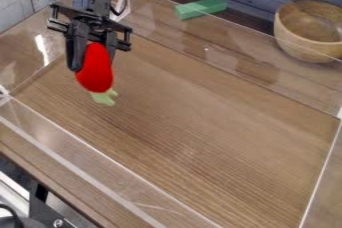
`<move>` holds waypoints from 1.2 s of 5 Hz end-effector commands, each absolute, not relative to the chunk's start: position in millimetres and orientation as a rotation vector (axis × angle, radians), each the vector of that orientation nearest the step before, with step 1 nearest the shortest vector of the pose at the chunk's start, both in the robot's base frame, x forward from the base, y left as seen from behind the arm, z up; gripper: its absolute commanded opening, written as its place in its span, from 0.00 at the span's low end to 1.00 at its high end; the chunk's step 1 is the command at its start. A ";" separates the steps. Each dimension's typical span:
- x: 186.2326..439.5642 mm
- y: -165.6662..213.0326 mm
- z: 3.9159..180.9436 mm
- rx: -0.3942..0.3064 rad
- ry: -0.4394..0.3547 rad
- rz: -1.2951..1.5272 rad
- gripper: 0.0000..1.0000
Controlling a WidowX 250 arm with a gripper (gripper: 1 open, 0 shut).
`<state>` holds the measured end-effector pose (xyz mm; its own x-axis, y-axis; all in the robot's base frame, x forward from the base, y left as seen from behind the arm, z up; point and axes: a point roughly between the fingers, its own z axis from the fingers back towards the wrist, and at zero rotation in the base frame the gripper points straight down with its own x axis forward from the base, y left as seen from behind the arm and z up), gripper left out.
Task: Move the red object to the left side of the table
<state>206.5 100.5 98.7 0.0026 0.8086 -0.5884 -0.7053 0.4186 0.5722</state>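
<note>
A flat green block (203, 8) lies left of a round wooden bowl (311, 29).
</note>
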 end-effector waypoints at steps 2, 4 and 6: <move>199.1 99.8 119.9 0.115 1.017 1.208 0.00; 194.7 97.1 120.7 0.117 1.046 1.204 0.00; 191.1 94.3 121.3 0.118 1.068 1.199 0.00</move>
